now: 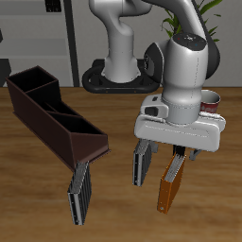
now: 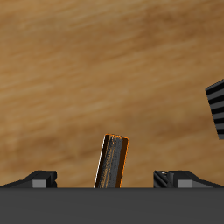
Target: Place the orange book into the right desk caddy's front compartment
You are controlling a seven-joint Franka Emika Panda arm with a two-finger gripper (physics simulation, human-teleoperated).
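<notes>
— Worktop (image 1: 38,203) first, seen from the front and above: what lay on the wood?

— The right desk caddy (image 1: 47,115) ran slantwise, a long dark maroon box with inner dividers, its sloped end pointing toward the front edge. A grey ribbed book (image 1: 78,194) lay just in front of that sloped end, nearer the front edge. A second grey ribbed book (image 1: 142,163) lay just beside the arm's end effector (image 1: 176,149). The orange book (image 1: 170,184) lay on the wood beside that second grey book, well apart from the caddy, and its farther end was covered by the end effector.

— And the end effector itself?

— It hung low over the farther end of the orange book, the white arm rising behind it. The dark fingers (image 1: 178,151) reached down on either side of the book. From that view I could not tell whether they pressed the cover.

— Did the wrist camera settle it?

— Partly. The orange book (image 2: 113,162) showed as a narrow orange-edged strip between the two dark fingertips (image 2: 38,178), with plain wood showing on both sides of it. So the fingers stood spread wide, released, grasping nothing. A corner of a ribbed grey book (image 2: 216,105) showed at the edge of that view, apart from the orange one.
</notes>
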